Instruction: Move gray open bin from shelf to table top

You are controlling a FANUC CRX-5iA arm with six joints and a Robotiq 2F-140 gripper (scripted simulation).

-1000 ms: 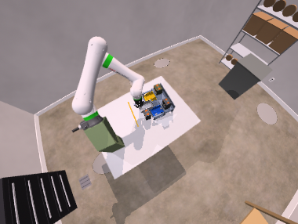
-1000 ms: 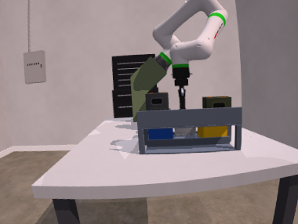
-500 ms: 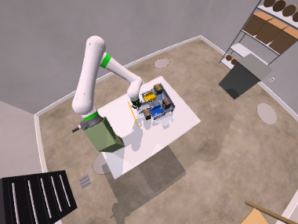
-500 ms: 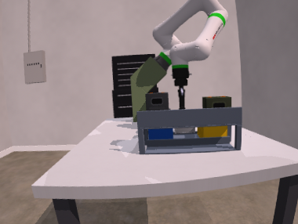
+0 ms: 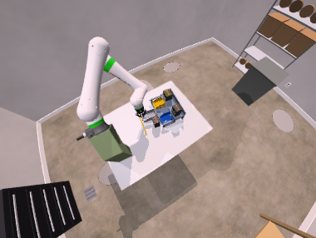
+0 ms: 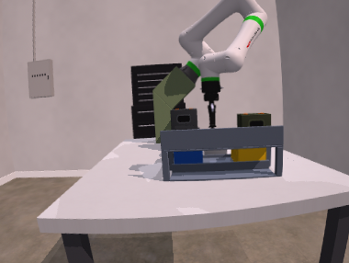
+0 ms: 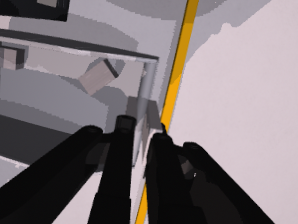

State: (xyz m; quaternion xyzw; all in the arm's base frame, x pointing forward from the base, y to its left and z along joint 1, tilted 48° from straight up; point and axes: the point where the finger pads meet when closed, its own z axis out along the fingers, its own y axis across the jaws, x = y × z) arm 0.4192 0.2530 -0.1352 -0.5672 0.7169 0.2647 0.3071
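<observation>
Gripping the near-vertical side wall of the gray open bin (image 5: 148,114) (image 7: 47,97), the black two-finger gripper (image 5: 140,112) (image 6: 211,120) (image 7: 139,112) has its fingers closed on that wall, one on each side, at the lower middle of the wrist frame. Inside the bin lie a tilted pinkish-gray block (image 7: 96,79), near the wall's upper end, and a smaller block (image 7: 12,58) at the left edge of the frame. Passing just right of the bin in the wrist view is a thin yellow strip (image 5: 143,126) (image 7: 176,82); whether the bin touches the table beneath it, I cannot tell

Farther out, the gray-blue shelf frame (image 5: 181,109) (image 6: 220,138) stands right of the gripper in the top view. A blue plastic-looking bin (image 5: 167,119) (image 6: 188,156) and a yellow one (image 5: 159,102) (image 6: 249,154) sit within it, the yellow above the blue in the top frame. An olive box with orange patches (image 5: 167,93) (image 6: 253,120) shows at the shelf's upper end there. Underneath spreads the white table top (image 5: 187,129) (image 6: 184,202)
</observation>
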